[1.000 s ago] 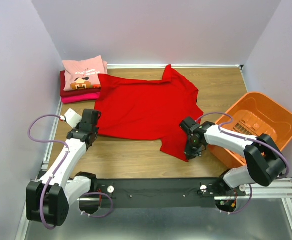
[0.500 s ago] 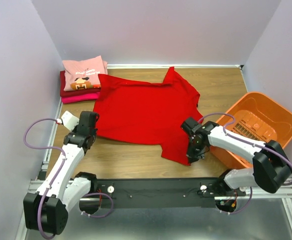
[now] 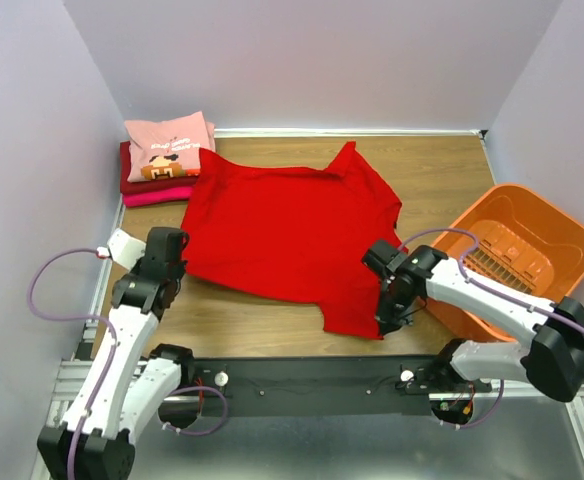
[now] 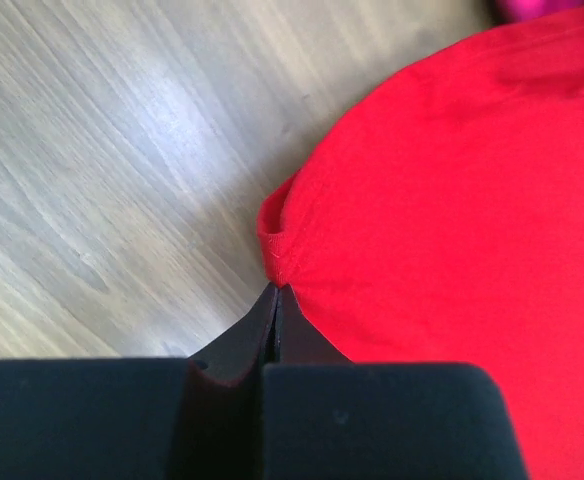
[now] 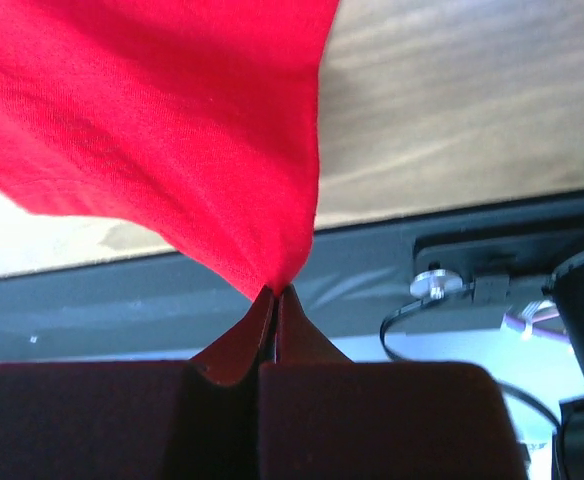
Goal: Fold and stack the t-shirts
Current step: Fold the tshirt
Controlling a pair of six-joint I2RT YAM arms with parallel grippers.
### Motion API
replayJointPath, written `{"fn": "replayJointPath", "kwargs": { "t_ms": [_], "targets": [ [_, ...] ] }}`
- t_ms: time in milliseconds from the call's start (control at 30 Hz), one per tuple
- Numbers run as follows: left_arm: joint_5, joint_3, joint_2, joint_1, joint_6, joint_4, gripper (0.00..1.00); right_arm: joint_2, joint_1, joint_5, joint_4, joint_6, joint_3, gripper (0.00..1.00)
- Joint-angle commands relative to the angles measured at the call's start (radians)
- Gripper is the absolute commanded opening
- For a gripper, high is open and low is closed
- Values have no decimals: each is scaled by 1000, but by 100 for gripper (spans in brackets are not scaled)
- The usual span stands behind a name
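Orange basket (image 3: pixel 537 225) at right, left hand (image 4: pixel 275 300) and right hand (image 5: pixel 275 295) each pinching red t-shirt (image 3: pixel 287 225)

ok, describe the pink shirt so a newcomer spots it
On the wooden table, find the folded stack in the far left corner. The pink shirt lies on top: pale with a cartoon print, unlike the dark red shirt and magenta shirt beneath.

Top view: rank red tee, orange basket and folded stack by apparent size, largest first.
1. red tee: spread out on the table, clearly largest.
2. basket: mid-sized.
3. folded stack: smallest. It lies at the far edge, so it may look a little small, but the gap seems too wide to change the order.
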Motion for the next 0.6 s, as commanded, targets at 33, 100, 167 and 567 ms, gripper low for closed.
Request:
{"fn": "replayJointPath", "kwargs": {
  "t_ms": [33,100,167,567],
  "targets": [
    [-44,68,-128,-5,-76,-142,0,-50,26,-17,-109,66,53,1],
    [-46,73,-160,-3,-99,-167,0,-57,28,-17,-119,69,62,1],
    [-41,65,-173,-3,-111,-186,0,-59,31,-7,-126,75,76,0],
    [26,30,-78,-3,71,20,0,113,29,221,-87,51,295,1]
  ]
}}
